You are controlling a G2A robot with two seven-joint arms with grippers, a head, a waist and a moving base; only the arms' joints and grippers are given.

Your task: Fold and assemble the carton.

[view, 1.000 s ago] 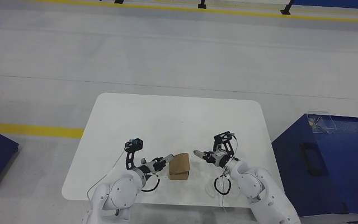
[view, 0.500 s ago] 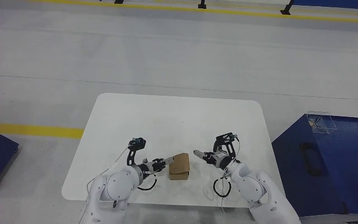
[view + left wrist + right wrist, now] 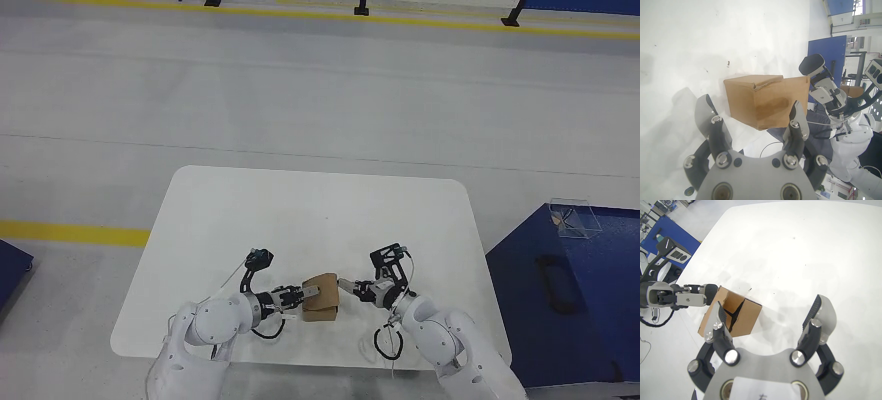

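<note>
Right now your carton point(image 3: 320, 297) sits close to the near edge of the counter point(image 3: 300, 200), about midway along it, between the two hands. Its flap end, with dark gaps where the flaps meet, faces right. A plain side with a crumpled, torn corner faces left. It is so nearly a cube that you cannot name a long axis, and it sits flat on the counter.

Your left hand point(image 3: 750, 101) is spread wide at the carton's left side, and one dark fingertip point(image 3: 711, 290) touches the carton's upper left edge. Your right hand point(image 3: 770, 308) is also spread wide and grips nothing. One of its fingers point(image 3: 720, 311) crosses in front of the flap end, but you cannot tell whether it touches. The carton's underside is hidden.
</note>
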